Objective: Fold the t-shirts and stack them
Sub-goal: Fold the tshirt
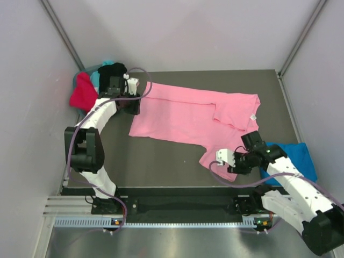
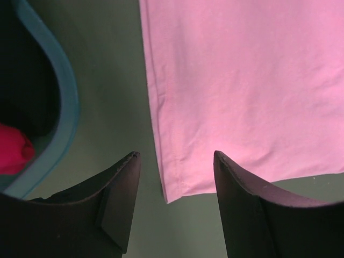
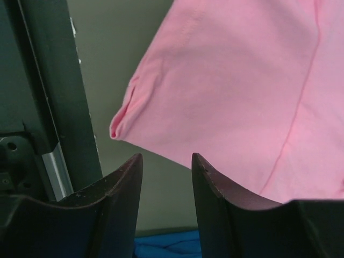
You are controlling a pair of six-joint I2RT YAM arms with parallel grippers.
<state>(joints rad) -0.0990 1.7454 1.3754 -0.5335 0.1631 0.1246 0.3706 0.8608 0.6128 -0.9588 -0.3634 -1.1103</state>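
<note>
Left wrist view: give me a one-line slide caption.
Open left gripper poised at the pink t-shirt's corner; other t-shirts heaped at left.

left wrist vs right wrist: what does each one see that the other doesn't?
Left wrist only: the bin's blue-grey rim, red t-shirt and black t-shirt at its left edge, plus a hem corner of the pink t-shirt in line with the open left gripper. Right wrist only: the blue t-shirt at the bottom, the mounting rail on the left, a curled sleeve edge ahead of the open right gripper. Both: pink fabric on the dark table, jaws gripping nothing.
</note>
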